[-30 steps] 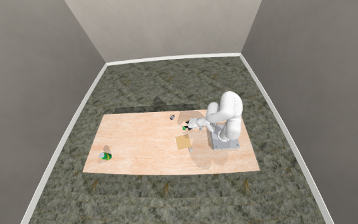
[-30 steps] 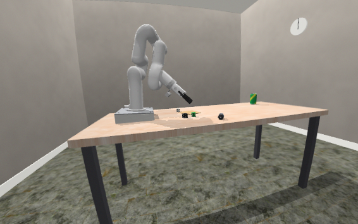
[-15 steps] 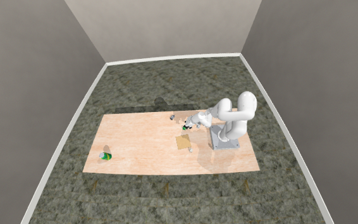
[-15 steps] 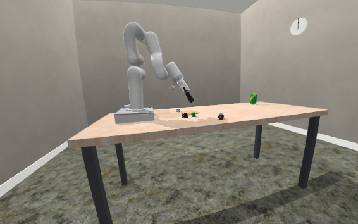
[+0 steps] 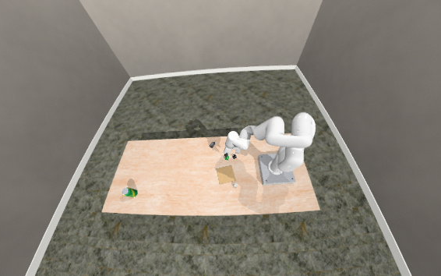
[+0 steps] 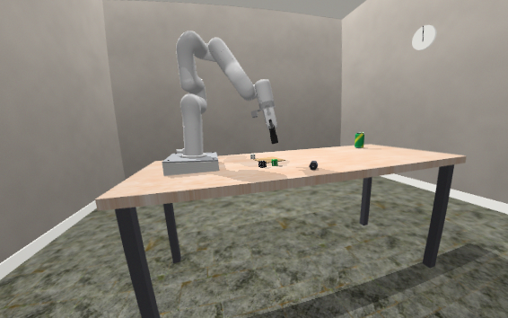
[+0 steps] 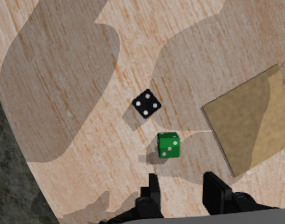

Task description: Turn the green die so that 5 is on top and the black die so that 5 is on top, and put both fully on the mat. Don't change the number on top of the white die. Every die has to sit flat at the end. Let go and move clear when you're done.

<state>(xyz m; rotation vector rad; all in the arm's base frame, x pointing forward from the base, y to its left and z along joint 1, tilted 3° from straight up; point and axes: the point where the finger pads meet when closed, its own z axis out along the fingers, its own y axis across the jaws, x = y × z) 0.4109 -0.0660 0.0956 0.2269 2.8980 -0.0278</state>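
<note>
The green die [image 5: 227, 157] [image 6: 275, 163] [image 7: 168, 145] sits flat on the table, off the mat; its upper face in the wrist view shows 3. The black die [image 5: 234, 156] [image 6: 262, 164] [image 7: 146, 103] sits flat beside it, nearer the robot base, showing 4 on top. The tan mat [image 5: 225, 175] [image 7: 238, 125] lies near both dice. The white die [image 5: 234, 185] [image 6: 252, 156] is by a mat corner; its number is too small to read. My gripper [image 6: 274, 142] [image 7: 179, 188] is part open and empty, above the table, with the green die just ahead of its fingers in the wrist view.
A small dark object [image 5: 212, 144] [image 6: 313, 165] lies near the table edge, beyond the green die from the robot base. A green can [image 5: 130, 192] [image 6: 359, 140] stands at the far end of the table. The grey base plate [image 5: 266, 177] [image 6: 190, 167] is at the other end.
</note>
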